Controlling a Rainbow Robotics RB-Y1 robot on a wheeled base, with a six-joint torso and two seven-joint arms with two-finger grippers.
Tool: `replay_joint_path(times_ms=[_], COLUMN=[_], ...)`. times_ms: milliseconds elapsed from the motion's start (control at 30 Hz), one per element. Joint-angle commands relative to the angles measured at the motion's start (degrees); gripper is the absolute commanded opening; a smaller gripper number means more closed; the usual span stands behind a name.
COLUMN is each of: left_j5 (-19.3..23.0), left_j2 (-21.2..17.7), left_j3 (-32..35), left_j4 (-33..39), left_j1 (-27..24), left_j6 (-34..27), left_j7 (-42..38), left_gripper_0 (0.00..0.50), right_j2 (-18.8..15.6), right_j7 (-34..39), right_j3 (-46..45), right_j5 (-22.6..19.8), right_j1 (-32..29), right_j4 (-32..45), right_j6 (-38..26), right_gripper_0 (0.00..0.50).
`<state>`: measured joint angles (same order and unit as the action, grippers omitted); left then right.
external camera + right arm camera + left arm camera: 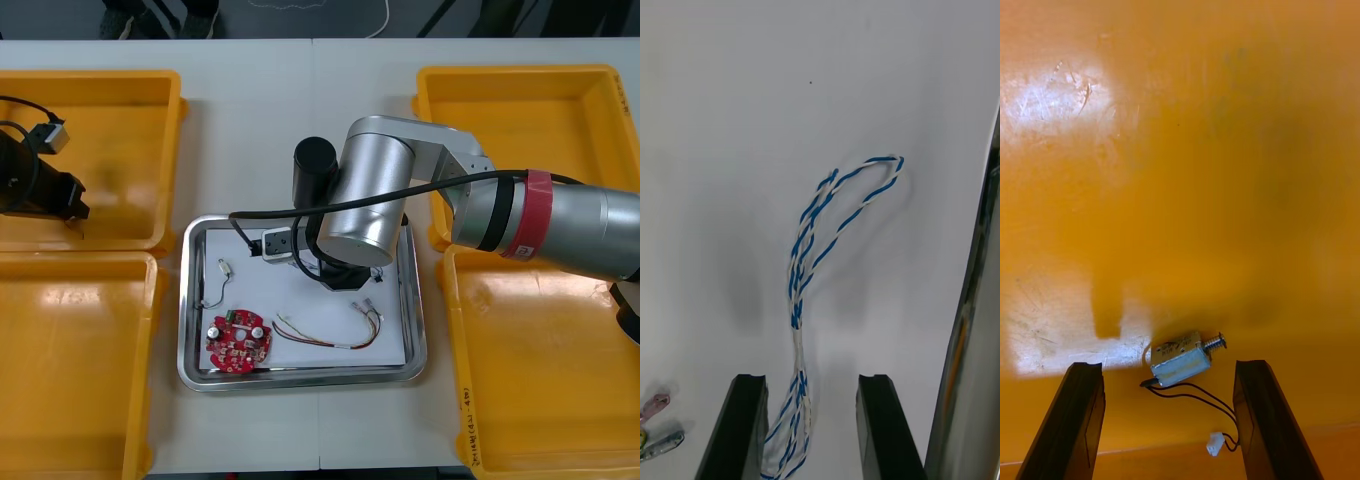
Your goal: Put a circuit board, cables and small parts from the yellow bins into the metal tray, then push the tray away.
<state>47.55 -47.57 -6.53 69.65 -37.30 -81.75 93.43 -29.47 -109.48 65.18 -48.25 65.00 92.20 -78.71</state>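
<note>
1. The right gripper (812,382) hangs low over the metal tray (190,300), fingers spread wide and gripping nothing. The twisted blue and white cable (795,307) lies on the tray's white floor between them, looping beyond the tips.
2. The left gripper (1166,366) hovers in the far left yellow bin (100,76), fingers parted, with a small metal part (1178,359) lying loose between them.
3. From above, the right arm hides its own fingers and the cable.

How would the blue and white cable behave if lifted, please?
Probably floppy: the blue and white cable lies in a loose loop on the metal tray. Likely light, being thin; the loop would sag below the right gripper.
</note>
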Motion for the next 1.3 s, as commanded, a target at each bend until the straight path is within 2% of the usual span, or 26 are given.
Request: replay_joint_path(times_ms=[33,133,267,533,767,933,967,1000,1033,1067,1100,1133,1200,1300], left_j5=[-1.1,-1.7,-2.3,-3.3,-4.2,-4.4,-4.4,-4.4,-4.4,-4.4,-4.4,-4.4,-4.5,-4.5], left_j2=[0.5,1.0,1.6,2.7,3.6,3.9,3.9,3.9,3.9,3.9,3.9,3.9,3.9,3.9], left_j3=[-0.3,-0.3,-0.3,-0.3,-0.3,-0.3,-0.3,-0.3,-0.3,-0.3,-0.3,-0.3,-0.3,-0.3], left_j4=[0.8,0.6,0.8,0.6,0.6,0.8,0.8,0.6,0.6,0.6,0.6,0.6,0.6,0.8], left_j1=[0.8,1.1,1.3,1.9,2.4,2.4,2.4,2.4,2.4,2.3,2.3,2.4,2.4,2.3], left_j6=[1.3,1.8,1.9,2.1,2.6,2.5,2.5,2.6,2.6,2.6,2.5,2.5,2.5,2.5], left_j7=[6.2,6.2,6.3,6.4,6.6,6.8,6.8,6.8,6.8,6.8,6.8,6.9,6.9,7.0], left_gripper_0=[0.500,0.500,0.500,0.500,0.500,0.500,0.486,0.389,0.389,0.235,0.184,0.102,0.036,0.001], right_j2=[1.0,1.0,0.8,0.8,-0.9,-3.8,-4.4,-5.2,-5.2,-6.6,-6.9,-7.6,-9.1,-11.5], right_j7=[2.9,3.5,4.2,10.1,15.2,20.0,21.2,22.3,22.3,24.3,24.8,26.2,28.0,29.5], right_j3=[0.4,-0.1,-1.9,-9.0,-16.4,-19.1,-19.7,-20.3,-20.3,-21.5,-22.0,-23.3,-25.3,-26.4], right_j5=[0.0,-0.5,-1.2,-3.7,-11.2,-13.5,-13.6,-13.8,-13.8,-15.0,-15.6,-17.1,-19.1,-20.5], right_j1=[0.3,0.3,0.3,0.7,0.7,0.5,0.5,0.5,0.5,0.5,0.5,0.5,0.5,0.5], right_j4=[1.6,1.8,3.3,8.7,10.5,12.9,13.5,14.3,14.3,14.9,14.9,14.9,14.9,14.9], right_j6=[0.5,0.4,-1.9,-11.5,-17.5,-21.7,-22.3,-23.2,-23.2,-24.8,-25.3,-26.7,-28.6,-29.4], right_gripper_0=[0.445,0.500,0.500,0.500,0.500,0.500,0.500,0.500,0.500,0.500,0.500,0.500,0.500,0.500])
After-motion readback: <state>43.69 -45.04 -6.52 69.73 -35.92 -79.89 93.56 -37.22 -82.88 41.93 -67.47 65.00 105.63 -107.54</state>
